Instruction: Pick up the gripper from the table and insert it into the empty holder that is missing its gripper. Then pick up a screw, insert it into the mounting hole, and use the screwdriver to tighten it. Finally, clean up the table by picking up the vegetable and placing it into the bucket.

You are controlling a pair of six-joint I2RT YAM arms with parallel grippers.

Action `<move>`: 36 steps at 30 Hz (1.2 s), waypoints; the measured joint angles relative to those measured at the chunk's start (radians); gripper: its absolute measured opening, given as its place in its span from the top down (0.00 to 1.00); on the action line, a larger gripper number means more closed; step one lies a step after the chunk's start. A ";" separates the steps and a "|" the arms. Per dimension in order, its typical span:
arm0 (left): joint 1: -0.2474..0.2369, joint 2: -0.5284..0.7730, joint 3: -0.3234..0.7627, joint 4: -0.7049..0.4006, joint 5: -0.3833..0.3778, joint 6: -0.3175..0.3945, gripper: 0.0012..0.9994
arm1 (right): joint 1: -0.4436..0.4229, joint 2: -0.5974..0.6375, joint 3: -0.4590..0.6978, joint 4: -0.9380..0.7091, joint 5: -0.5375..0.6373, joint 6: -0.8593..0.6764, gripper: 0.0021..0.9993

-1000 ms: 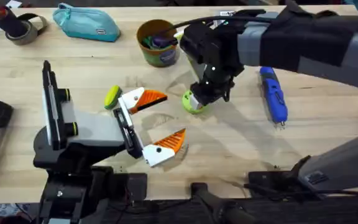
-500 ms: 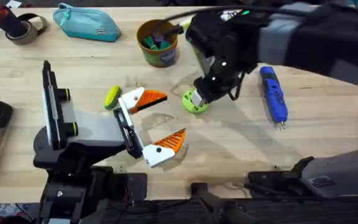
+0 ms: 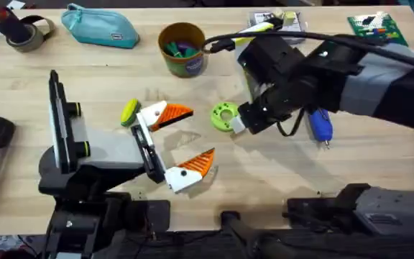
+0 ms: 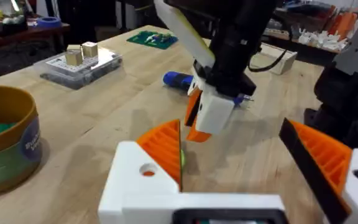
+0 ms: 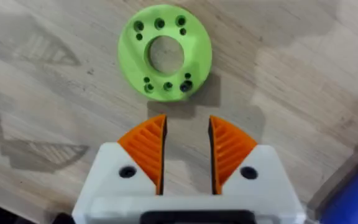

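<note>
Just beside the lime-green ring, item one: right gripper [image 5: 186,149], white fingers with orange ribbed pads [image 5: 146,146], jaws drawn close with a narrow gap between them, pinching nothing. It hung low over the table [image 3: 379,155], tips aimed at the ring but apart from it.

Item two: the ring itself, lay flat on the boards near mid-table, centre hole facing up, small holes spaced around its face. Being round, it had no long axis to speak of; its axis through the hole stood upright.

Item three: left gripper [image 3: 177,146], resting toward the left of the table, jaws spread wide and empty, with the vegetable [image 3: 129,112] just beside its far finger.

Item four: screwdriver [image 3: 318,115], blue, partly under the right arm, long axis running roughly from the table's far side toward the near edge, bit at the near end.

Item five: bucket [image 3: 182,49], upright at the far side, coloured pieces inside.

Step in hand, by judgement: the first, picking up the ring, not yet gripped. Next move would likely call for widening the jaws, advancing over the ring and closing across its rim.
</note>
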 joint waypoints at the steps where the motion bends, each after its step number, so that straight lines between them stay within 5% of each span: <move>1: 0.000 0.000 0.000 0.000 0.000 0.000 0.01 | 0.000 0.005 -0.001 0.010 0.000 0.000 0.61; 36: 0.000 0.000 0.000 0.000 0.000 0.000 0.01 | 0.000 0.098 -0.002 0.137 0.000 0.000 0.61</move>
